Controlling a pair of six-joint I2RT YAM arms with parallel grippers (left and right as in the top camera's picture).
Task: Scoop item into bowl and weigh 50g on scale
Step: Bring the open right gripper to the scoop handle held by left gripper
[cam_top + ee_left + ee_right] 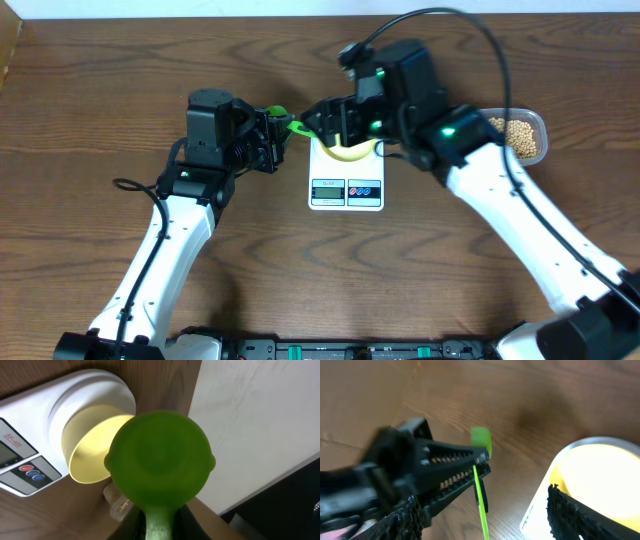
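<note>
Count on the table [100,100]: one scale [347,190], one bowl [92,450], one scoop [160,460], one tub [530,118], two arms.

- The scale is lying flat, with its display end toward the robot. Its panel is showing one red button and what look like two blue ones.
- The pale-yellow bowl is sitting on the scale's round platform.
- The beans [520,138], too many to count, are lying in the clear tub at the table's right side, well apart from the scale.
- The left gripper [278,130] is clamping the green scoop by its handle. The scoop's cup is hanging near the left side of the bowl.
- The right gripper [338,128] is hovering over the bowl with its jaws spread wide, grasping nothing.
- In the right wrist view, one of its fingers [565,510] is overlapping the bowl's rim. The view is blurred, so whether it is touching or sitting just above cannot be told.
</note>
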